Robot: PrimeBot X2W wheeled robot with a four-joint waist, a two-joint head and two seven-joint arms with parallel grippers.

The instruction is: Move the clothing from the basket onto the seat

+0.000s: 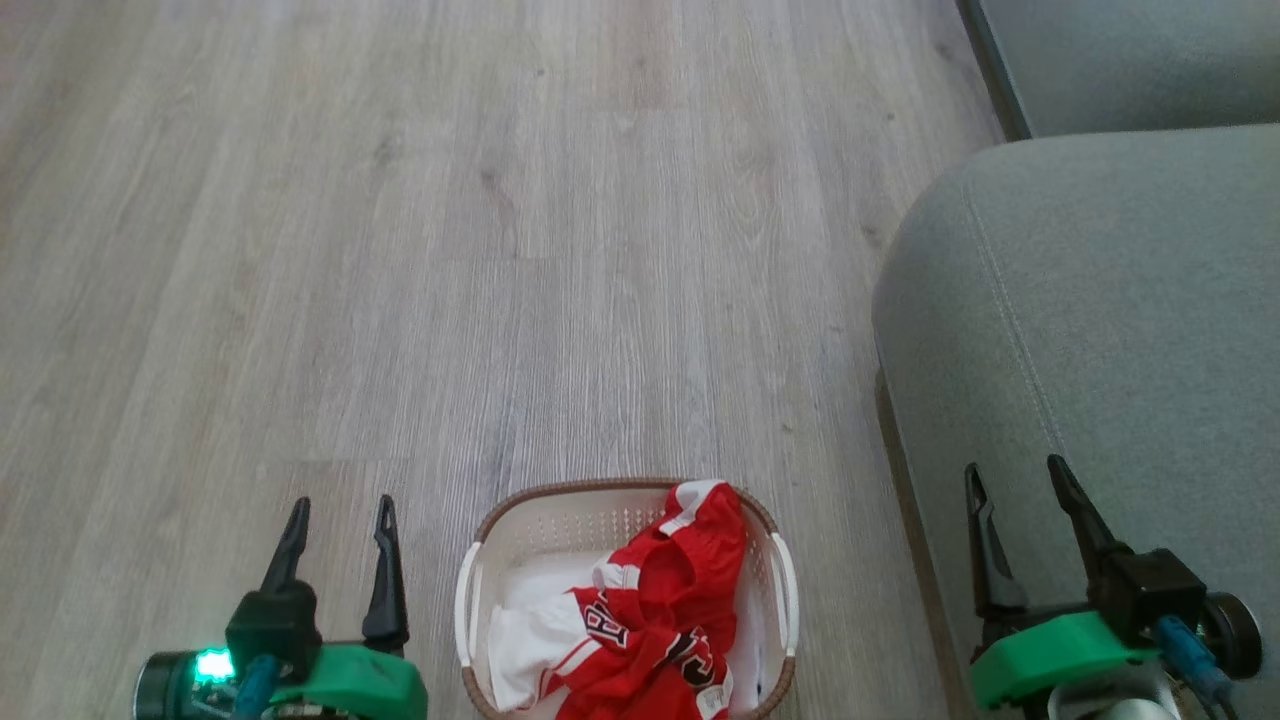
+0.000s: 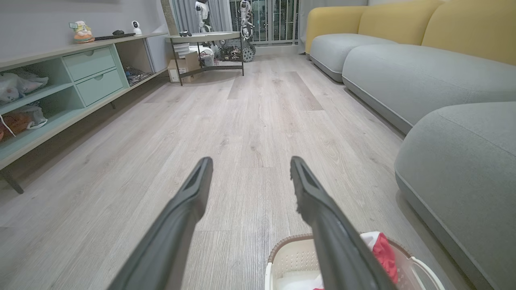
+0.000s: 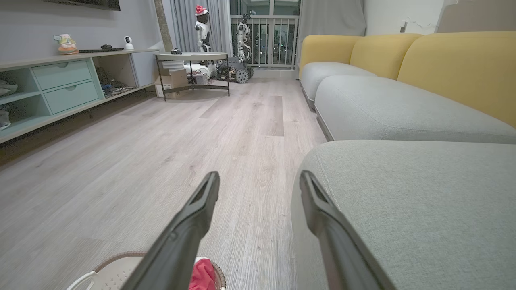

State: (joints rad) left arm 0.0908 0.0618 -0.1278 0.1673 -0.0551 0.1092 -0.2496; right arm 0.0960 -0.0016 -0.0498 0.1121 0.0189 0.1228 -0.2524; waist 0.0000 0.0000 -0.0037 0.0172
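Right now both my grippers are empty. My left gripper [image 1: 342,505] sits at the lower left of the head view, above the pale wood floor [image 1: 500,250]. Its two dark fingers are spread wide and point ahead. It is just to the left of the basket [image 1: 560,492] and clear of it. My right gripper [image 1: 1013,468] is at the lower right with its jaws just as wide, over the near edge of the seat [image 1: 1100,330]. In my right wrist view one finger lies over the grey-green cushion and the other over the floor beside it.

The basket stands on the floor between my two grippers, close beside the seat with a strip of floor between them. The clothing [image 1: 660,610] lies inside it: red garments with white trim and block lettering, heaped toward the side nearer the seat. One red fold rises to the brown braided rim at the far side. A white cloth [image 1: 530,630] lies in the bottom of the basket on the side nearer my left gripper.
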